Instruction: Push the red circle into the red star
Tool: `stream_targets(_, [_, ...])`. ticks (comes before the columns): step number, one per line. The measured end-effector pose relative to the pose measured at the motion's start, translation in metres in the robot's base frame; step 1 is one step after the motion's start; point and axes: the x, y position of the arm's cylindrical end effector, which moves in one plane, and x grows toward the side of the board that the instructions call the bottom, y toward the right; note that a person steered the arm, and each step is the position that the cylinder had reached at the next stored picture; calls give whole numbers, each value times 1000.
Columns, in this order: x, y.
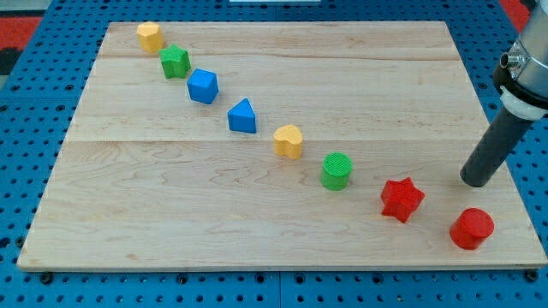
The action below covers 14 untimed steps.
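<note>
The red circle (pixel 472 228) lies near the board's bottom right corner. The red star (pixel 402 199) lies to its left and a little higher, with a small gap between them. My tip (pixel 476 181) rests on the board above the red circle and to the right of the red star, touching neither block.
A diagonal row of blocks runs from the top left toward the star: a yellow block (pixel 150 36), green star (pixel 175 62), blue cube (pixel 203 86), blue triangle (pixel 242 116), yellow heart (pixel 289 141), green circle (pixel 336 170). The wooden board (pixel 171 222) sits on a blue pegboard.
</note>
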Motion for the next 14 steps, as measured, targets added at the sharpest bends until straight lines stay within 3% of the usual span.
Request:
stream_targets(4, [5,-13])
stream_targets(9, [80,1])
stream_targets(11, [94,43])
stream_targets(14, [100,-52])
